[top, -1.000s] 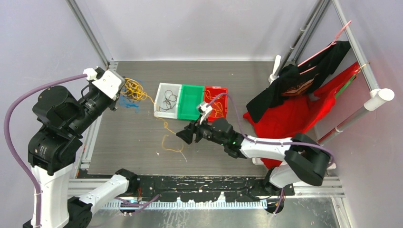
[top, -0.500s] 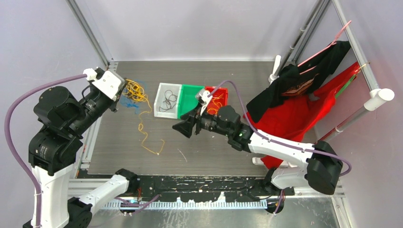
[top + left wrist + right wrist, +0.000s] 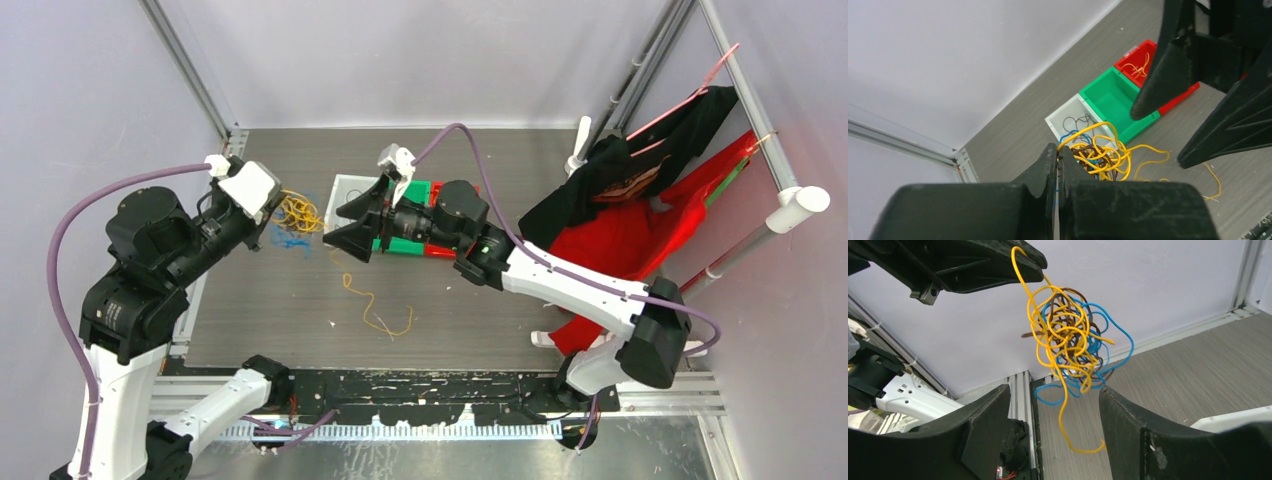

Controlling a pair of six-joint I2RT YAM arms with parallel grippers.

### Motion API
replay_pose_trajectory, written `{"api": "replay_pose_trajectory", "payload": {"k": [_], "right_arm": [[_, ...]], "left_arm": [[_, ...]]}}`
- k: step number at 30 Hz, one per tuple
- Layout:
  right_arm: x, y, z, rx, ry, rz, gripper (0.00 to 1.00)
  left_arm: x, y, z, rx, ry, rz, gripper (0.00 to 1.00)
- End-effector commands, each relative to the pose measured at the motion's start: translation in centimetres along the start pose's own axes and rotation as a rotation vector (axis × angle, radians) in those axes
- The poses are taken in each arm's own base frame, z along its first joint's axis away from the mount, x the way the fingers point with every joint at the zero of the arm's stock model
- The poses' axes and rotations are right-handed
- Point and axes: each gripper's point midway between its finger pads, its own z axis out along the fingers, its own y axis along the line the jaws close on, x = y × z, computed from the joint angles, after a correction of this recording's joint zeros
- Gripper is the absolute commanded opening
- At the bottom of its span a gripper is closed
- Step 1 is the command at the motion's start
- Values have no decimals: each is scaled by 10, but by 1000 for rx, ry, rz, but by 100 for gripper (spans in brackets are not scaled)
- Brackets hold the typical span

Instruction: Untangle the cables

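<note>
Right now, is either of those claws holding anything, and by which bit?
The left gripper pinches one yellow loop at the top of the cable tangle, which hangs from it. The right gripper is open and holds nothing.

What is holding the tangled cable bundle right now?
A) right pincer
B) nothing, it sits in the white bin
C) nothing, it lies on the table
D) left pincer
D: the left pincer is shut on a yellow strand, and the cable bundle hangs from it in the air; the right pincer is open.
</note>
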Motion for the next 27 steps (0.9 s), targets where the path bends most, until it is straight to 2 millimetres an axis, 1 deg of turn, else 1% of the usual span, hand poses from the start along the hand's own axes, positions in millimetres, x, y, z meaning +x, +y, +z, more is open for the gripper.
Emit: {"api": "replay_pose_trajectory", "payload": {"k": [1, 6, 9, 12, 16, 18, 21, 27], "right_arm": [[-5, 11, 15, -60, 21, -35, 70], [1, 14, 26, -92, 41, -29, 69], [1, 12, 27, -83, 47, -42, 69], [-2, 13, 26, -74, 56, -72, 69], [-11, 14, 20, -65, 39, -98, 69], [-9, 16, 19, -71, 46, -95, 67], [6, 18, 17, -85, 102, -72, 66], [43, 17, -3, -85, 169, -16, 66]], "left_arm": [[-5, -7, -4, 26, -33, -29, 0], [1, -13, -5, 46, -18, -41, 0], [6, -16, -6, 54, -8, -51, 0], [12, -22, -7, 77, 4, -59, 0], [20, -30, -7, 103, 23, -78, 0], [23, -33, -6, 110, 28, -87, 0], [20, -31, -7, 103, 21, -87, 0], [14, -26, -10, 88, 5, -67, 0]]}}
